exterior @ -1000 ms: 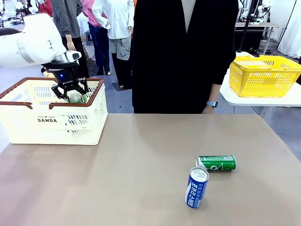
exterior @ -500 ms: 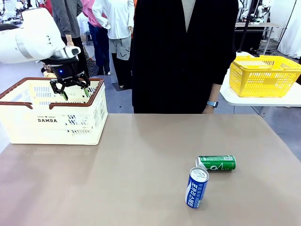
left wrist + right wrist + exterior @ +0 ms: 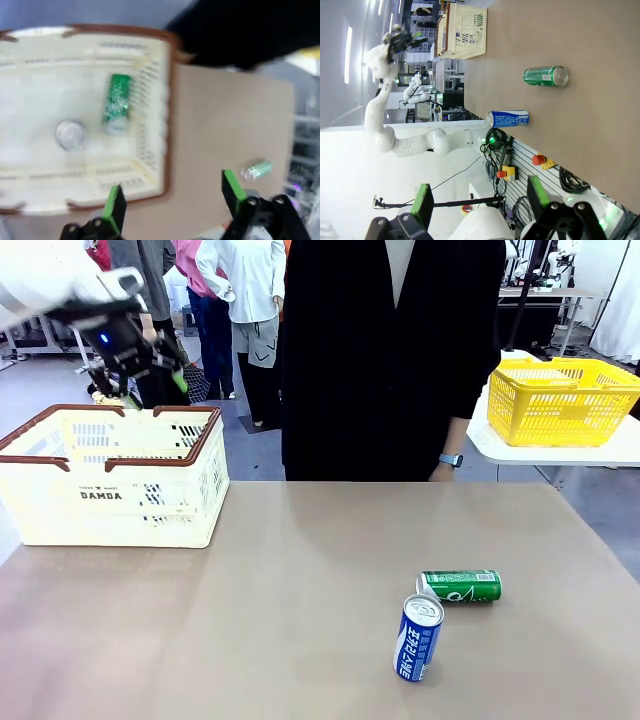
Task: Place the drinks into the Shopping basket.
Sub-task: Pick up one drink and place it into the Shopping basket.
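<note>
Above the Shopping basket (image 3: 110,495): left gripper (image 3: 155,388) open, nothing held

At the table's left end, the Shopping basket is seen standing upright, its "DAMDA" side turned to the robot. The left gripper is shown raised over the basket's far rim, blurred, with its jaws spread wide and nothing held between them. In the left wrist view the same gripper (image 3: 174,200) is looked past, down into the basket (image 3: 167,115). One green can (image 3: 116,102) is seen lying on its side on the basket floor. A round silver top (image 3: 70,135) is made out beside it, too blurred to be identified. On the table (image 3: 280,620), well apart from the basket and toward the right, a second green can (image 3: 460,586) is found lying on its side. The blue can (image 3: 420,637) is seen standing upright just beside it, on the robot's side. The right gripper (image 3: 480,200) is shown fully open and empty, apart from both cans. A person (image 3: 390,360) in dark clothing is seen at the far edge.
</note>
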`<state>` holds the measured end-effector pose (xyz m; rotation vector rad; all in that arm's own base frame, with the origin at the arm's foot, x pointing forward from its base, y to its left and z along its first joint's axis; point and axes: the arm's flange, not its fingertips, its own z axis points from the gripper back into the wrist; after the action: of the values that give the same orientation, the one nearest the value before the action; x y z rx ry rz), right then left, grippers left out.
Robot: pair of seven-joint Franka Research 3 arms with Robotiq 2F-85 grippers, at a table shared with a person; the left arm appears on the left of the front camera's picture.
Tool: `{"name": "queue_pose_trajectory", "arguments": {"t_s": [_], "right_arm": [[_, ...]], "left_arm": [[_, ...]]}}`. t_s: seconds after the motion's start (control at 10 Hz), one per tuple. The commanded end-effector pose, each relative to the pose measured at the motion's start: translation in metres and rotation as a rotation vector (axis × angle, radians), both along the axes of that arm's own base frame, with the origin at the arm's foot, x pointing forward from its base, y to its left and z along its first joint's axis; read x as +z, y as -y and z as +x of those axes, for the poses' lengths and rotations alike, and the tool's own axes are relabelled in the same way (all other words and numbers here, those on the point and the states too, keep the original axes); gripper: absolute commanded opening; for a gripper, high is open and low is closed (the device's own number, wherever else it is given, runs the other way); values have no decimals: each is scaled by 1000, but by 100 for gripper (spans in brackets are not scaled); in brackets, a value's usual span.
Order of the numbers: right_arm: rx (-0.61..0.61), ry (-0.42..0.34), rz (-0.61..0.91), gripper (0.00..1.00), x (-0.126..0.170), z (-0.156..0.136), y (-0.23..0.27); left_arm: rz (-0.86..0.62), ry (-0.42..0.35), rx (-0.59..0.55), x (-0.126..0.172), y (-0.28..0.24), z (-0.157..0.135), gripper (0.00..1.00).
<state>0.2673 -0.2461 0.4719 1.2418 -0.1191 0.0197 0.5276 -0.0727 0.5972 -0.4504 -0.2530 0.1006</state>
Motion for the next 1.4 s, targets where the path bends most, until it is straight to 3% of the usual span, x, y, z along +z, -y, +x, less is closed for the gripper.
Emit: {"name": "queue_pose_trajectory", "arguments": {"t_s": [0.0,0.1,0.3,0.5,0.6,0.7,0.8,0.9,1.3], "right_arm": [[4,-14,-3,100,5,-2,0],[4,-14,-3,100,5,-2,0],[4,-14,-3,100,5,-2,0],[4,-14,-3,100,5,-2,0],[4,-14,-3,100,5,-2,0],[4,-14,-3,100,5,-2,0],[4,-14,-3,100,5,-2,0],[4,-14,-3,100,5,-2,0],[4,-14,-3,100,5,-2,0]], "left_arm": [[-246,-49,-230,24,-38,-89,100],[-371,-27,-337,19,-56,-131,100],[-634,-35,-404,-24,-102,-226,100],[-766,-15,-292,-52,-161,-302,100],[-841,10,-280,-68,-186,-318,100],[-933,21,-284,-88,-206,-313,100],[-1027,33,-275,-94,-207,-286,100],[-874,1,-286,-78,-185,-333,100],[-874,1,-286,-78,-185,-333,100]]}}
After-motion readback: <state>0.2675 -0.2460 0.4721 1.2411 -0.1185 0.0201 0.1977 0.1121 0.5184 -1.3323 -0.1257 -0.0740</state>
